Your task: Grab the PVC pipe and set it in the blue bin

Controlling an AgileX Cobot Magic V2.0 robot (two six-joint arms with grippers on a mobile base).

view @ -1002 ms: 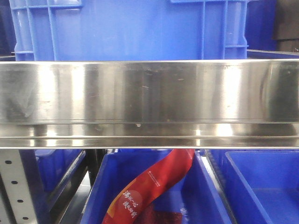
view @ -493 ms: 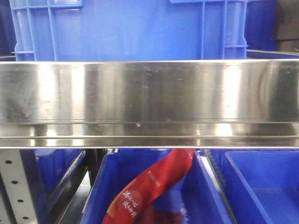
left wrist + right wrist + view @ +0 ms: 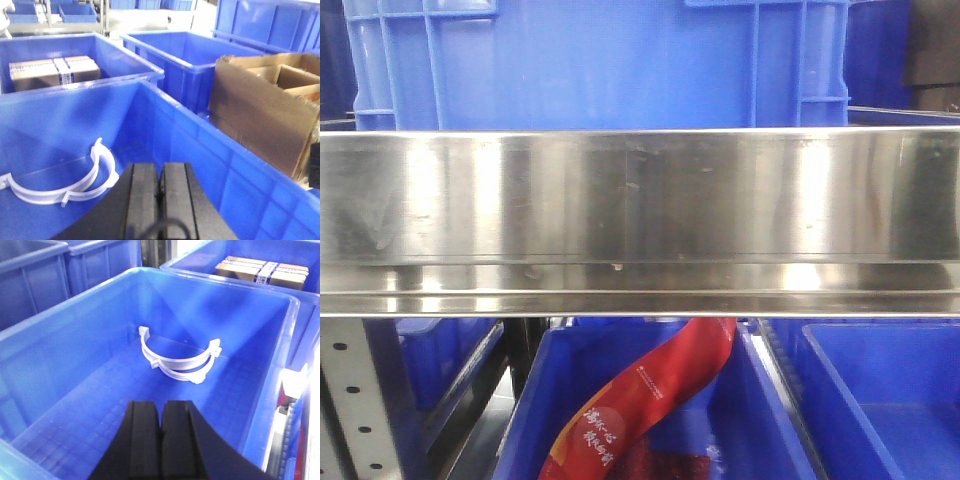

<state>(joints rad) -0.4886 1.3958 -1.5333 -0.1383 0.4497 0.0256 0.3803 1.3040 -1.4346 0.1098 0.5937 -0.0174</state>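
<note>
Both closed on nothing, left gripper [image 3: 160, 187] and right gripper [image 3: 160, 427] poised above the blue bin [image 3: 95, 315], white PVC pipe clips [image 3: 177, 360] lying on its floor just ahead, seemingly awaiting a grab.

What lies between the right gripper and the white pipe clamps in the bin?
Only bare blue bin floor separates the right gripper from the clamps, per the right wrist view.

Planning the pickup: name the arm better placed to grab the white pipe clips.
Right, probably. The right gripper faces the white pipe clips squarely inside the blue bin; from the left gripper they lie off to one side.
</note>
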